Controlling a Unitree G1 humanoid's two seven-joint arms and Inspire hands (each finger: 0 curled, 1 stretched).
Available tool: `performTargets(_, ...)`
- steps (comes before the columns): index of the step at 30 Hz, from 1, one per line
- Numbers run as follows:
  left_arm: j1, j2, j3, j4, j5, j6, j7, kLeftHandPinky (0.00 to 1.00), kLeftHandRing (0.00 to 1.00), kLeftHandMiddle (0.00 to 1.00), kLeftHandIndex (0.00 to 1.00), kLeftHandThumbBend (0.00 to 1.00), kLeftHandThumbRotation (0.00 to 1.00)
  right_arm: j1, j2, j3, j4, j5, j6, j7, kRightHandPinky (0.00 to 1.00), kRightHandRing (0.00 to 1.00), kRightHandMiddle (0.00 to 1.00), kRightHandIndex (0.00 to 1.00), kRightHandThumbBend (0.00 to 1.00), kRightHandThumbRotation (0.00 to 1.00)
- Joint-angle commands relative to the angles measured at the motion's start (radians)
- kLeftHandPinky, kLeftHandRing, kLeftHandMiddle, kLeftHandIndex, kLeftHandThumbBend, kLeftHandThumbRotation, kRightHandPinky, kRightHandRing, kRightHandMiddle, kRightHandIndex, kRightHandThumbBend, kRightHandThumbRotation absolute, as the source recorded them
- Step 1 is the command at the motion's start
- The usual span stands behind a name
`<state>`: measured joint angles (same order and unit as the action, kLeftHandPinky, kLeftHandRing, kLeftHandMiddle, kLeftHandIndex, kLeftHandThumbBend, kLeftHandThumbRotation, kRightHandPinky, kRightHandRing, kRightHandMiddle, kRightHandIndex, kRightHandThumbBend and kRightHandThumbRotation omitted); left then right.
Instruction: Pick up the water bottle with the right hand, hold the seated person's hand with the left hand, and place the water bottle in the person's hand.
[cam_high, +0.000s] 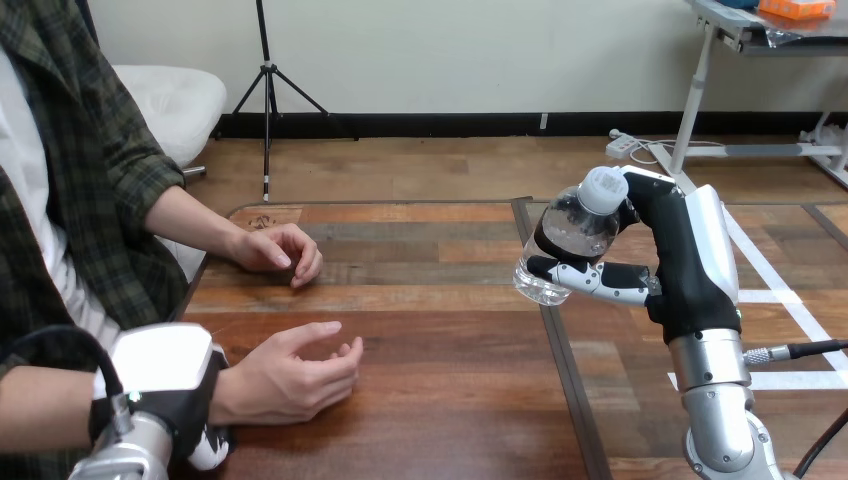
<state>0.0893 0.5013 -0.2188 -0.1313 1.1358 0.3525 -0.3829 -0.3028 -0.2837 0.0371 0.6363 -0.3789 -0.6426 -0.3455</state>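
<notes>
No text can be read anywhere here.

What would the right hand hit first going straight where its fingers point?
Probably the person's farther hand, across bare table; the right hand, gripping the water bottle, may pass above it: depth unclear.

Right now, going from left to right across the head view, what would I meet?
The left robot hand → the person's nearer hand → the water bottle → the right robot hand, which holds it.

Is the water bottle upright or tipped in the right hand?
Tipped: the water bottle leans with its white cap up-right and its base down-left, the right hand curled round it.
</notes>
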Motion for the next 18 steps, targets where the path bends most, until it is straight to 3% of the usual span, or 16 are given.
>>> performTargets(1,0.024,0.010,-0.027,0.041,-0.059,-0.028,-0.035,0.66,0.69,0.72,0.73,0.86,0.00,-0.071,-0.022,-0.026,-0.021,0.027,-0.027,0.000,0.43,0.45,0.49,0.46,0.74,0.00)
performTargets(6,0.018,0.021,-0.037,0.047,-0.082,-0.046,-0.050,0.66,0.70,0.72,0.72,0.84,0.00,-0.072,-0.023,-0.027,-0.020,0.028,-0.027,0.002,0.42,0.45,0.49,0.45,0.73,0.00)
performTargets(18,0.037,0.023,-0.012,0.080,-0.218,-0.173,0.099,0.59,0.59,0.61,0.62,0.85,0.00,-0.077,-0.026,-0.028,-0.010,0.026,-0.029,-0.002,0.42,0.45,0.49,0.45,0.73,0.00)
